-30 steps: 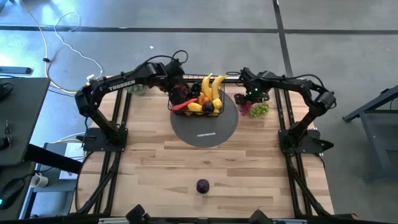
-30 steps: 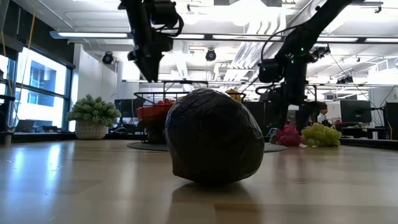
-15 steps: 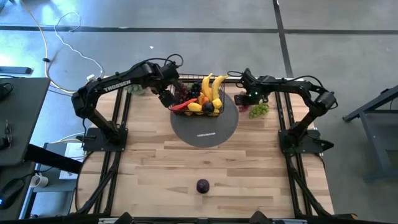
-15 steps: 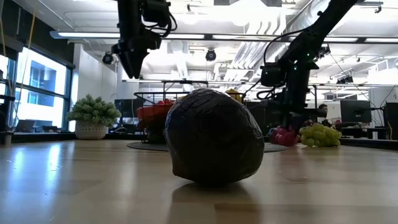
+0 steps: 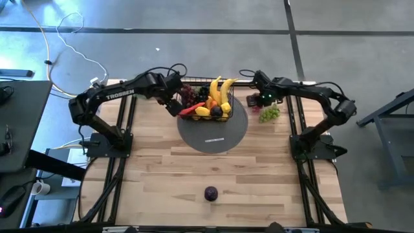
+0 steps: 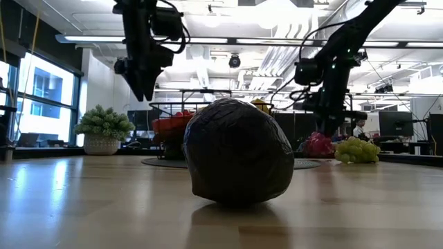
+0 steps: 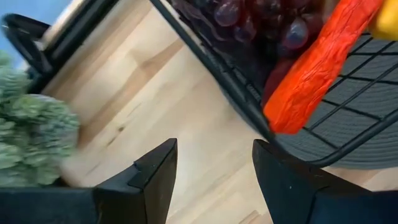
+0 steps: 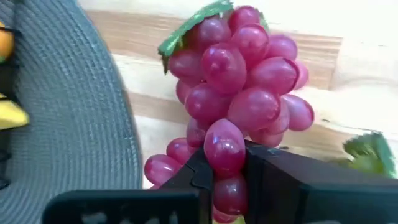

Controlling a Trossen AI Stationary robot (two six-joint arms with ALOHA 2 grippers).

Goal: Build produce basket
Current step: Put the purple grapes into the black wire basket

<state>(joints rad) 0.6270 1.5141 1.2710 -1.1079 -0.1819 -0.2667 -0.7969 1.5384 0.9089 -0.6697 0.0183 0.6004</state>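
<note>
The black wire basket (image 5: pixel 212 103) stands on a grey round disc (image 5: pixel 213 133) and holds bananas (image 5: pixel 220 90), a red chilli (image 7: pixel 317 68), dark grapes (image 7: pixel 261 18) and other produce. My left gripper (image 7: pixel 214 168) hangs open over bare table just left of the basket, with nothing between its fingers. My right gripper (image 8: pixel 230 168) is shut on a bunch of red grapes (image 8: pixel 239 68) at the disc's right edge. Green grapes (image 5: pixel 270 113) lie on the table beside them. A dark plum (image 5: pixel 211 193) lies near the front edge. My right gripper pinches one or two grapes at the near end of the red bunch (image 8: pixel 224 149) between its two fingers (image 8: pixel 267 171). The fingers come steeply from above. The rest of the bunch lies on the table beyond the fingertips, beside the grey disc (image 8: pixel 68 93).
A pale-green leafy bunch (image 5: pixel 143 92) sits in a pot at the far left, close behind my left gripper (image 5: pixel 169 103). Bare wooden table lies between the disc and the plum (image 6: pixel 239 160).
My left gripper has moved from over the basket toward the table's left edge and somewhat down, staying open. My right gripper has shut on the red grapes, which remain on the table.
</note>
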